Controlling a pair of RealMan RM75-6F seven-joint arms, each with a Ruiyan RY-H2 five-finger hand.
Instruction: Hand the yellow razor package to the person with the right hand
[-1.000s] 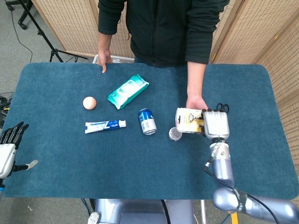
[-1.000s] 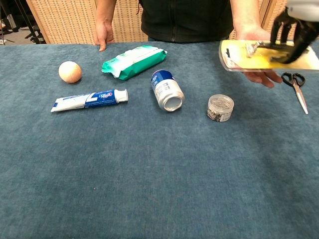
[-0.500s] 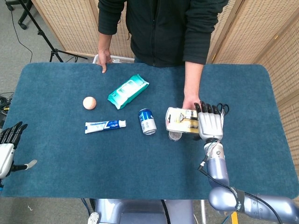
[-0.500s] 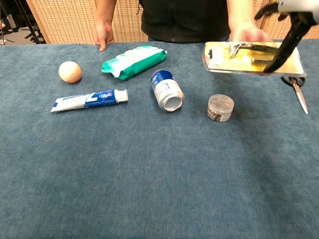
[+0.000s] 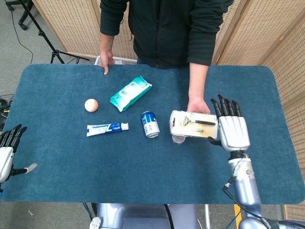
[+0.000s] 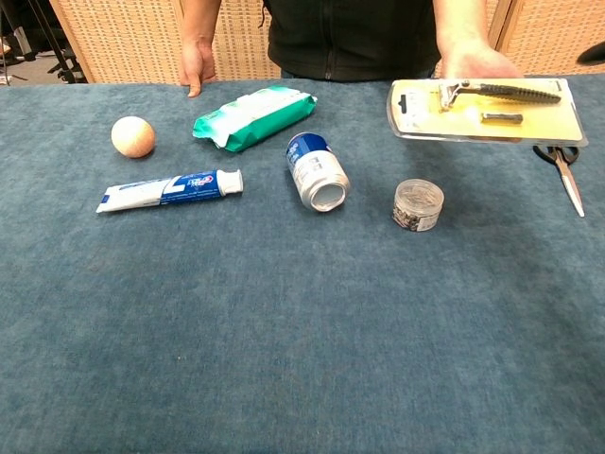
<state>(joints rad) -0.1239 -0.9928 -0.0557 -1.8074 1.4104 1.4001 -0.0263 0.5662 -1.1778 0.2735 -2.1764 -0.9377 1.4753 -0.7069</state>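
Observation:
The yellow razor package [image 5: 193,125] [image 6: 484,110] hangs flat above the table, held at its far edge by the person's hand [image 5: 198,105] [image 6: 477,64]. My right hand [image 5: 231,129] is just to the right of the package, fingers spread and holding nothing. In the chest view no robot finger lies on the package; only a dark fingertip [image 6: 594,52] shows at the right edge. My left hand [image 5: 9,148] sits over the table's left edge, fingers extended and empty.
On the blue cloth lie a small clear jar [image 6: 418,203] under the package, a tipped blue can [image 6: 317,170], a toothpaste tube [image 6: 170,189], a green wipes pack [image 6: 253,115], a peach ball [image 6: 132,136] and scissors [image 6: 565,170] at the right.
My right hand has let go of the razor package and moved up, fingers spreading. The person now holds the package alone. My left hand has not moved.

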